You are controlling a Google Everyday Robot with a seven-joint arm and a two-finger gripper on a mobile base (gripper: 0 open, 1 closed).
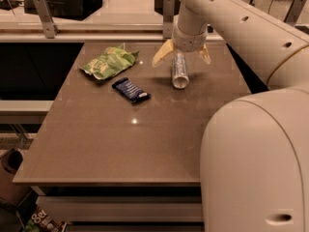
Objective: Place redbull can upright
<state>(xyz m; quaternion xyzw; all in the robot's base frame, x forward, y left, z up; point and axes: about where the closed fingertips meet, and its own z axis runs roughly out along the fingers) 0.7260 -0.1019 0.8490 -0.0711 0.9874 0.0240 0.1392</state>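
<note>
The redbull can is a slim silvery can. It lies on its side on the brown table at the back right, with its shiny round end towards the camera. My gripper hangs straight over the can's far end. It is open, with one yellowish finger to the left of the can and the other to the right. The fingers straddle the can without closing on it.
A green snack bag lies at the back left of the table. A dark blue snack bar wrapper lies in front of it, left of the can. My arm's large white body fills the lower right. Rails and a shelf run behind the table.
</note>
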